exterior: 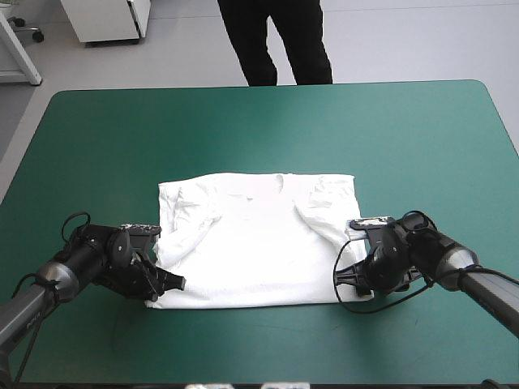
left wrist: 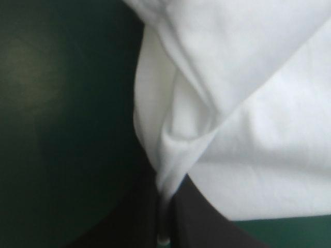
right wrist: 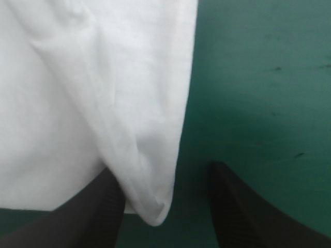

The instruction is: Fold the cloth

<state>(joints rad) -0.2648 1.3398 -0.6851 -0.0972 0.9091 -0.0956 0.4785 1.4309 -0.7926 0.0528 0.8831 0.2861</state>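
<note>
The white T-shirt (exterior: 258,243) lies flat on the middle of the table, with both sleeves folded in over the body. My left gripper (exterior: 168,284) is low at its near left corner. In the left wrist view this gripper (left wrist: 168,180) is shut on the T-shirt (left wrist: 243,119), with a pinched ridge of cloth running down between the black fingers. My right gripper (exterior: 351,277) is at the near right corner. In the right wrist view it (right wrist: 163,171) is open, its fingers (right wrist: 235,206) apart, and the T-shirt's corner (right wrist: 147,201) lies between them.
The teal-green cover (exterior: 268,130) surrounds the T-shirt on every side, with a wide band toward the far edge. A narrower strip of cover (exterior: 259,344) runs between the shirt's hem and the table's near edge.
</note>
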